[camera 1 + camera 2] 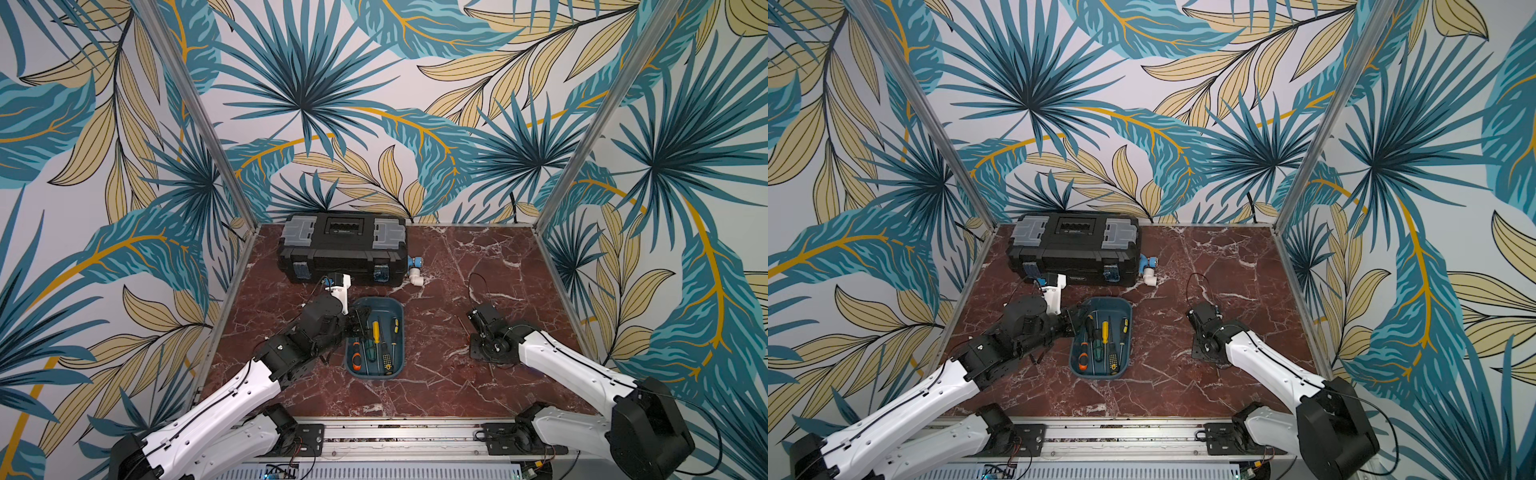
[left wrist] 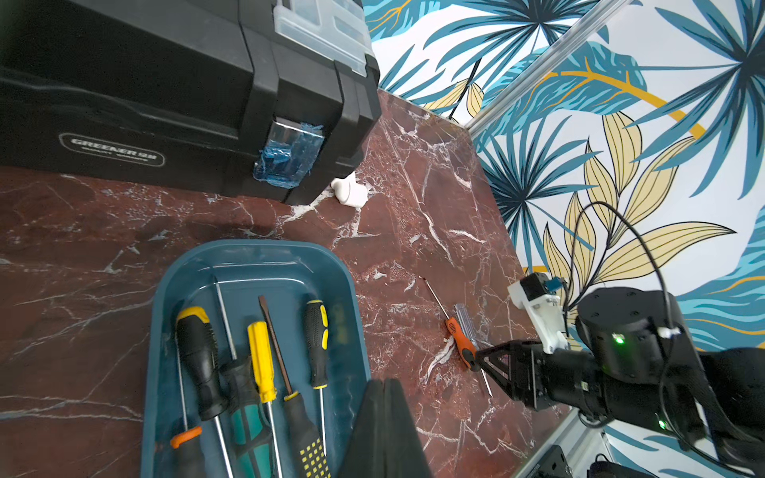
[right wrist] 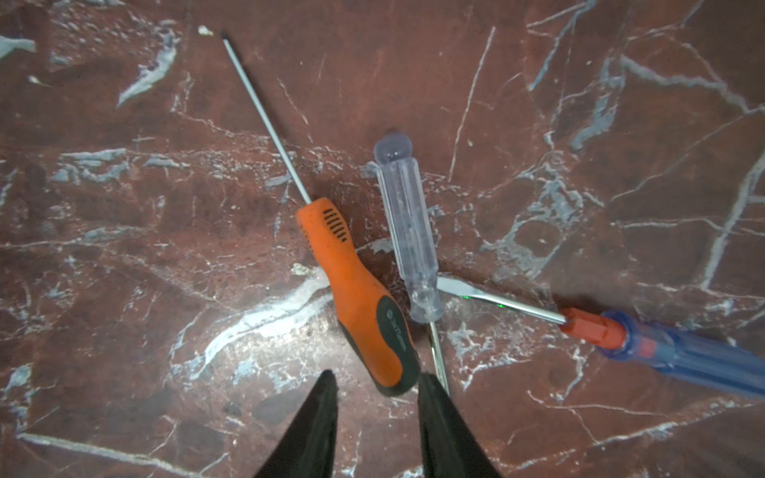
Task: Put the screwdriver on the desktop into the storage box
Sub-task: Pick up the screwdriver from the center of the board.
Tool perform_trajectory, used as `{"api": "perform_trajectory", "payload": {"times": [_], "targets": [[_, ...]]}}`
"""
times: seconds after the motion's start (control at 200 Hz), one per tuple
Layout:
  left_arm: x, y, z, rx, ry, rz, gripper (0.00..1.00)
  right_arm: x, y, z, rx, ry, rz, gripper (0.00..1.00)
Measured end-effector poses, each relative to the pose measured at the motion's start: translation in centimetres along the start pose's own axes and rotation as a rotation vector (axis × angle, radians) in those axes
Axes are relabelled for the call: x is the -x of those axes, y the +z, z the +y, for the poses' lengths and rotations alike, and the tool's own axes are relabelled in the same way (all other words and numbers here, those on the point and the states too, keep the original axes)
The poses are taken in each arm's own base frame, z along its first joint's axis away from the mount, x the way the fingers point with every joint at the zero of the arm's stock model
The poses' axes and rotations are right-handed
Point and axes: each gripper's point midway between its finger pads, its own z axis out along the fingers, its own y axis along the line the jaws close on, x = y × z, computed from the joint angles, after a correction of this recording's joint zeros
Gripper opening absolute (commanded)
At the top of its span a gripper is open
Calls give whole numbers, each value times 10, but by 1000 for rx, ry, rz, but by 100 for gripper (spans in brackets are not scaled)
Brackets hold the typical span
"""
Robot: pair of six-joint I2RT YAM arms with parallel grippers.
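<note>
left claw [image 2: 384, 385] pinched shut, empty, at box [image 2: 159, 331] edge. right claw [image 3: 377, 374] narrowly apart, straddling butt of orange screwdriver [image 3: 356, 289], not clamped. it lies on desktop [image 3: 124, 269], right of box, beside clear screwdriver [image 3: 410, 231] and blue screwdriver [image 3: 683, 351].

Robot lab cell: aluminium post [image 1: 203, 124], leaf-print panels [image 1: 374, 83], desktop [image 1: 457, 266], left arm [image 1: 232, 395], right arm [image 1: 573, 365].

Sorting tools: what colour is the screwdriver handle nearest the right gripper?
The thin-shafted screwdriver's handle is orange with a black end, clearest in the right wrist view.
</note>
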Motion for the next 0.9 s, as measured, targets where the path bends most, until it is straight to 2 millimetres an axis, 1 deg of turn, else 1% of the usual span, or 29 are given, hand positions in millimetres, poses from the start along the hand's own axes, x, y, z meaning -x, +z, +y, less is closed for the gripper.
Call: {"api": "perform_trajectory", "payload": {"times": [0.07,0.205,0.27,0.366,0.471,0.551,0.756,0.897], "targets": [[-2,-1,-1,-12,9,10,4,3,3,3,-7,-18,8,36],[-5,-1,0,-19,12,17,4,6,9,6,-16,-35,21,36],[-5,-2,0,-20,12,18,7,7,12,8,-25,-39,33,36],[-5,-1,0,-19,9,19,21,6,16,8,-34,-42,46,36],[-7,0,2,-10,12,31,32,5,17,8,-37,-43,50,36],[-13,4,8,13,25,55,39,5,17,9,-34,-43,53,36],[-37,16,29,101,44,160,46,-1,26,14,-26,-49,104,36],[-42,17,34,121,44,181,51,-3,27,17,-14,-48,117,34]]}}
